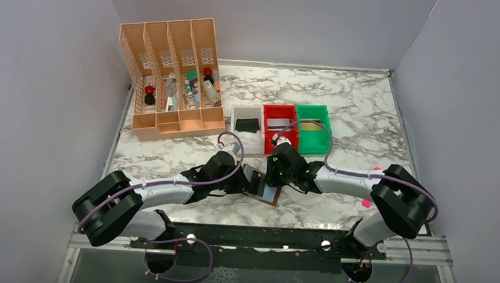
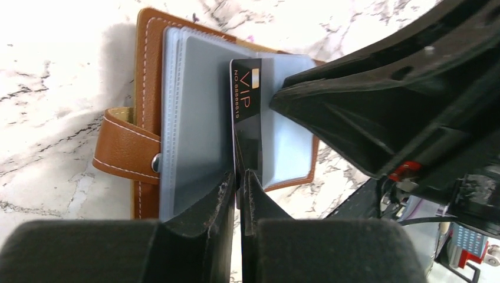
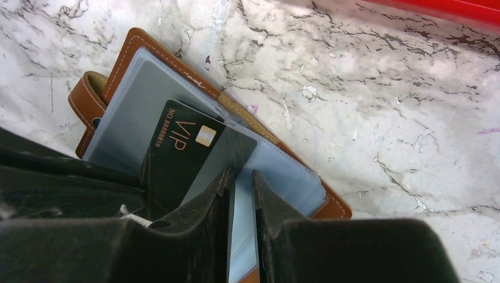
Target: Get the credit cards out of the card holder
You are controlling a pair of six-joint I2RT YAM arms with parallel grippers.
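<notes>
The brown card holder [image 1: 262, 185] lies open on the marble, its clear grey-blue sleeves [image 2: 194, 118] facing up. A black credit card marked VIP [image 2: 246, 112] sticks partway out of a sleeve and shows again in the right wrist view, card [image 3: 183, 147]. My left gripper [image 2: 239, 177] is shut on that card's near edge. From the other side my right gripper [image 3: 242, 177] rests on a clear sleeve page of the card holder [image 3: 135, 47] with its fingers slightly open. In the top view both grippers, left [image 1: 245, 180] and right [image 1: 277, 176], meet over the holder.
Behind the holder stand a white bin [image 1: 241, 109] with a dark card in it, a red bin [image 1: 281, 110] and a green bin [image 1: 315, 110]. An orange divided organizer [image 1: 170, 120] with small items stands at the back left. Walls close in both sides.
</notes>
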